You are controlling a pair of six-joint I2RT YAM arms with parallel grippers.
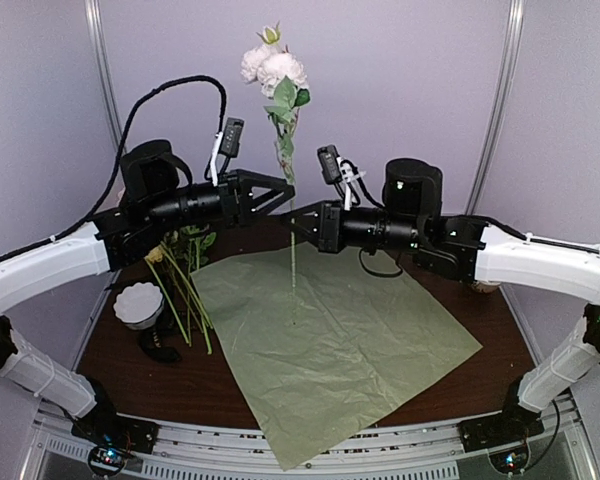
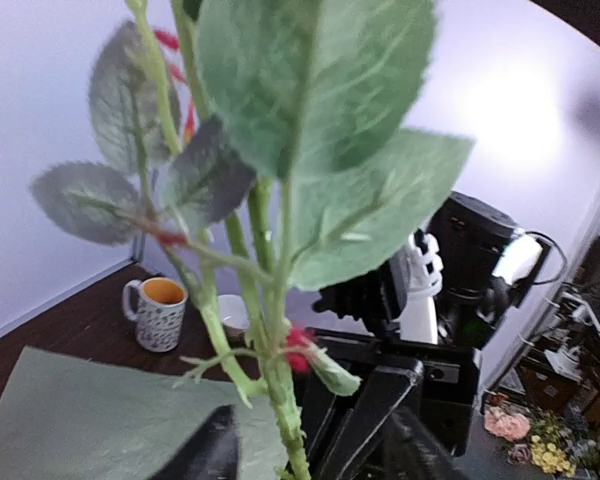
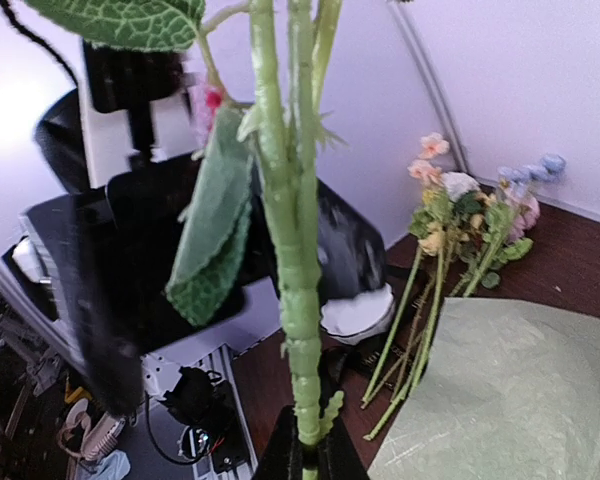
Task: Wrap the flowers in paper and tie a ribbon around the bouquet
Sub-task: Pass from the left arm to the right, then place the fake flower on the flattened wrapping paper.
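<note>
Pinching the white-blossomed green flower stem [image 1: 283, 100] upright: right fingers [image 1: 292, 222], clamped shut. Left fingers [image 1: 280, 192] spread wide around it. Patterned ceramic mug [image 2: 160, 312], orange inside; contents unclear.

Nothing readable is turning up in any of these views, honestly. The mug [image 2: 160, 312] is showing a speckled dark-on-white pattern, but it isn't resolving into letters, numbers or a logo. The paper [image 2: 80, 420] lying near the mug is looking plain too, with no print or label showing.
</note>
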